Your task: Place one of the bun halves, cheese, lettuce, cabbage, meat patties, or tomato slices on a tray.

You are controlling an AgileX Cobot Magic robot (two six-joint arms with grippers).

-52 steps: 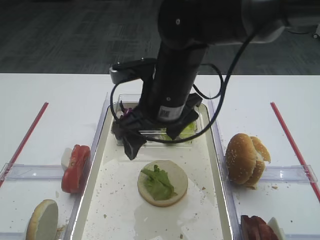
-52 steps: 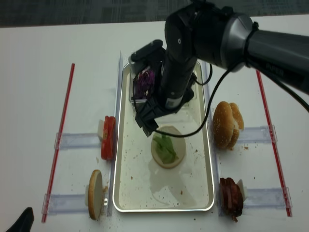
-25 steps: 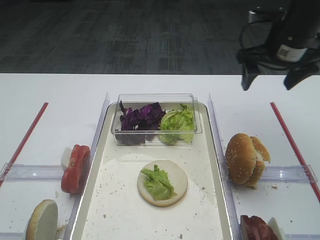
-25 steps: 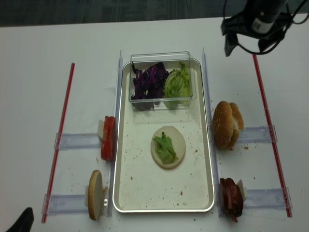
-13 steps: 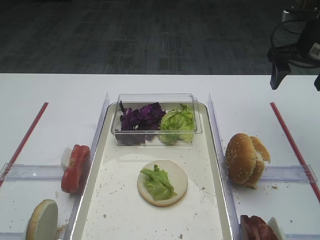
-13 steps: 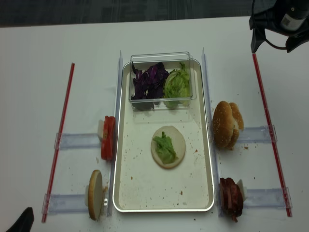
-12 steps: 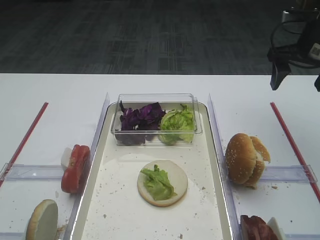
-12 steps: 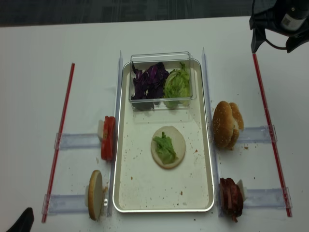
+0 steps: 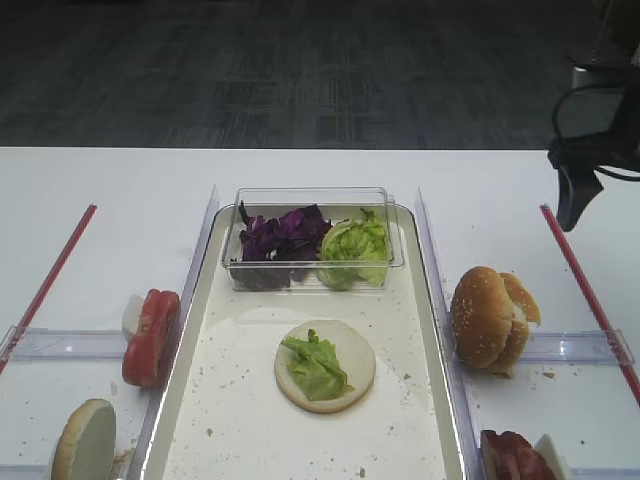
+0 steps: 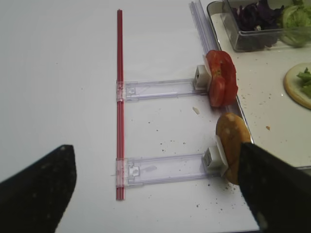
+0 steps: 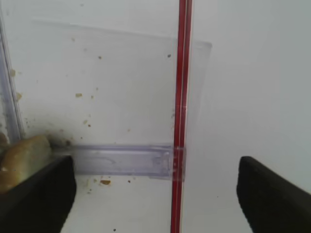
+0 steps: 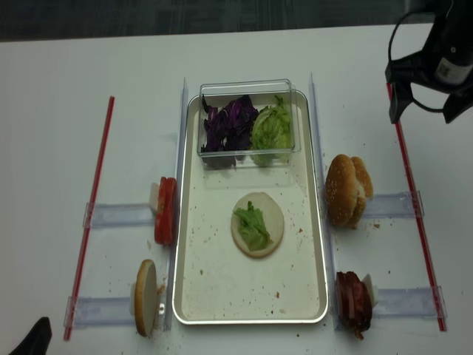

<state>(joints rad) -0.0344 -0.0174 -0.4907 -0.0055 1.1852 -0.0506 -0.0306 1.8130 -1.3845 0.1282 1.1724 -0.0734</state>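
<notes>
The tray [image 12: 194, 281] lies lengthwise in the middle of the white bench [image 12: 52, 148]. At its upper end sits a small clear plastic box [image 12: 247, 87] holding the purple cabbage [image 12: 229, 124] on its left side and a mound of green leaves [image 12: 272, 127] on its right. Lower, near the tray's centre, a pale flat bun half [image 12: 273, 218] lies on the tray floor with the lettuce [image 12: 251, 225] resting on top of it. Crumbs speckle the tray around them.

Outside the tray, the tomato slices [image 12: 165, 211] stand at its left edge with a bun half [image 12: 145, 297] on edge below them; sesame-topped bun halves [image 12: 346, 190] stand at its right edge.

The right tool [image 12: 425, 107] hangs at the upper right, spread apart and empty, over a red strip [image 12: 411, 192]. The left tool [image 10: 155, 194] is also spread apart, holding nothing.
</notes>
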